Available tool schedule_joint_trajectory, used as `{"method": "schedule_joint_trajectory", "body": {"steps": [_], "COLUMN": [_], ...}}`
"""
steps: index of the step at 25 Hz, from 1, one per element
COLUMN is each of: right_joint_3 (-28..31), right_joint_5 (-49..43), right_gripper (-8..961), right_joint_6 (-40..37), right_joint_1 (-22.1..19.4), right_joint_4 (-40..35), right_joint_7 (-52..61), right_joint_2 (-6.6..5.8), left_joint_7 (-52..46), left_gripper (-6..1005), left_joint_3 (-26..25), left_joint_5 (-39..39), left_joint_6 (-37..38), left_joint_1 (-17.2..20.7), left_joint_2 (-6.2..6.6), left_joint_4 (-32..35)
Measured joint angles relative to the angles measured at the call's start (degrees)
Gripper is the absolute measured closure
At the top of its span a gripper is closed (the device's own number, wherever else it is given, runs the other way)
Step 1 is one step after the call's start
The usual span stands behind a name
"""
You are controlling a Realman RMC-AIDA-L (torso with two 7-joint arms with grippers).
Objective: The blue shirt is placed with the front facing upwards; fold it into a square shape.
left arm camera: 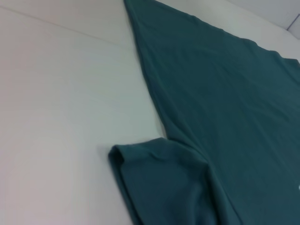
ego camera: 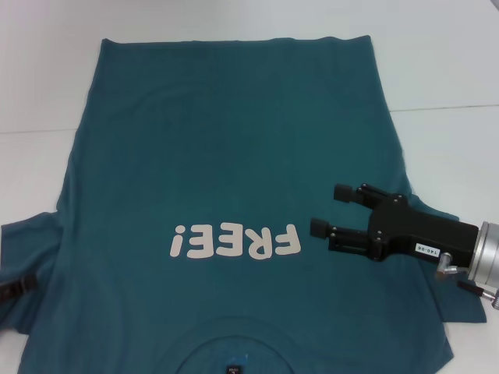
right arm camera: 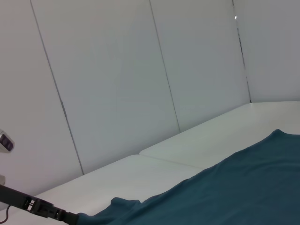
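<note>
Head view: the blue shirt (ego camera: 226, 179) is lying spread flat on the white surface (ego camera: 444, 62), front up, its white "FREE!" print (ego camera: 235, 241) reading upside down from here, collar and neck label (ego camera: 234, 368) sitting at the near edge. The right hand (ego camera: 330, 210) is hovering over the shirt's right side, just beside the print, its two black fingers (ego camera: 347, 192) standing wide apart and gripping nothing. The left hand (ego camera: 17, 287) is showing only as a dark tip at the frame's left edge, over the shirt's left sleeve; I cannot tell how its fingers are standing. Left wrist view: the left sleeve (left arm camera: 159, 180) is lying rumpled on the surface beside the shirt's long side edge. Right wrist view: the shirt's cloth is stretching across the surface toward a pale panelled wall (right arm camera: 117, 79), the other arm's hand poking in low at the corner
</note>
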Motion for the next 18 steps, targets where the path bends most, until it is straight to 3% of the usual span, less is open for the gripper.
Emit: {"method": "schedule_joint_trajectory", "body": {"steps": [18], "right_joint_3": [0.40], "right_joint_5": [0.01], "right_gripper": [11], "right_joint_6": [-0.05], "right_joint_1": [0.02], "right_joint_4": [-0.05], "right_joint_7": [0.00], "right_joint_2": [0.00], "left_joint_7": [0.00], "left_gripper": [80], "left_joint_3": [0.27], "left_joint_5": [-0.22], "left_joint_6": [-0.82], "left_joint_1": [-0.70], "left_joint_2": [-0.06], "left_joint_4": [0.72]}}
